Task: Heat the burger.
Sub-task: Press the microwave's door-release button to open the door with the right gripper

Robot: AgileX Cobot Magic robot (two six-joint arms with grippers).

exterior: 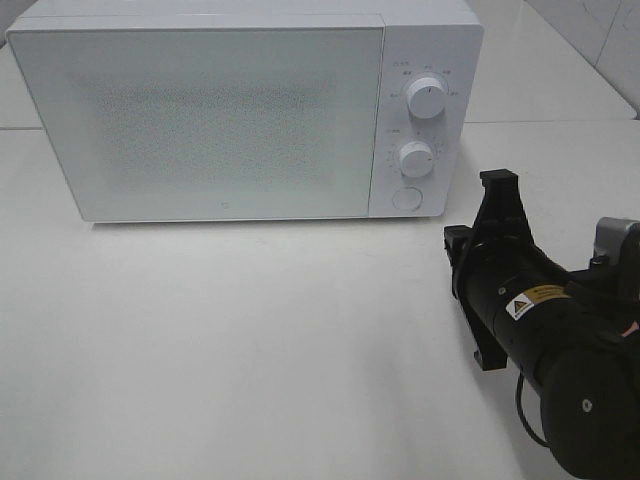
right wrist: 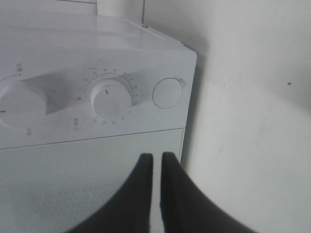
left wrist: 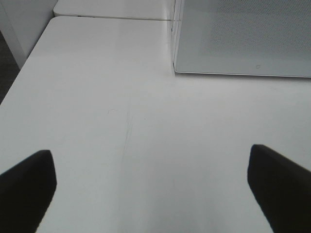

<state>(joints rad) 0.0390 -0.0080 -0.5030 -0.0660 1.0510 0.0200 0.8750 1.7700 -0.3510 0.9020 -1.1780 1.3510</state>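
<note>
The white microwave [exterior: 240, 110] stands at the back of the table [exterior: 250, 330] with its frosted door [exterior: 200, 120] shut flush. The burger shows in none of the views. It may sit behind that door, but the glass is too cloudy to tell, and no burger lies on the parts of the table in view. The right gripper [right wrist: 156, 158] hangs in front of the control panel, apart from it. Its jaws are drawn together to a thin slit with nothing between them. That narrow shape suits a poke or a nudge, not a grasp. It points toward the panel's lower end, where the lower dial [right wrist: 112, 99] sits just beside the round button [right wrist: 168, 93]. The upper dial [exterior: 428, 98] is farther up the panel. Judging by this aim, the step in hand is setting the heat time or pressing the button, and which of the two I cannot tell. The left gripper [left wrist: 149, 151] waits low over bare table off the microwave's far side. Its jaws are spread wide and empty, which keeps it out of the way of the panel.
</note>
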